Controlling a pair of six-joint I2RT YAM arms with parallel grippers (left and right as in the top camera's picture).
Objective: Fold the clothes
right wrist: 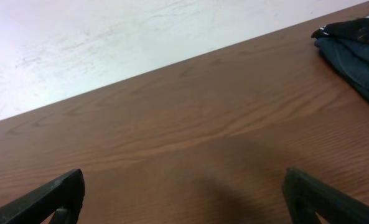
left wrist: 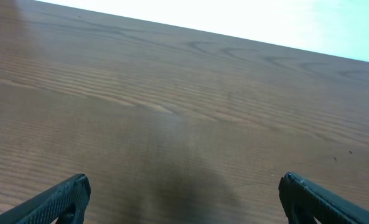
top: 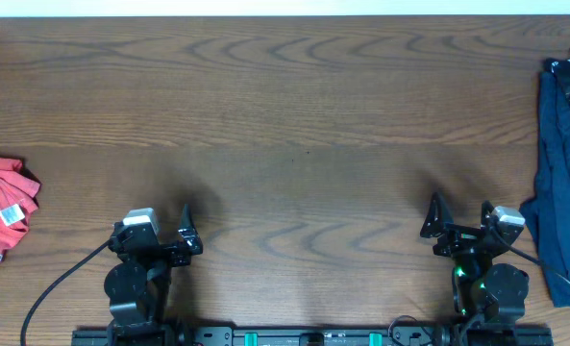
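A crumpled red shirt (top: 1, 210) lies at the table's left edge. A pile of dark blue clothes (top: 563, 183) lies along the right edge, with a white logo near its top; it also shows at the top right of the right wrist view (right wrist: 355, 46). The black jersey with orange lines is not visible. My left gripper (top: 160, 229) is at the front left, open and empty over bare wood (left wrist: 184, 193). My right gripper (top: 469, 227) is at the front right, open and empty (right wrist: 184, 186), just left of the blue pile.
The brown wooden table (top: 294, 125) spans the whole view. Its far edge meets a white surface (right wrist: 109, 37). The arm bases and a black rail (top: 285, 336) sit along the front edge.
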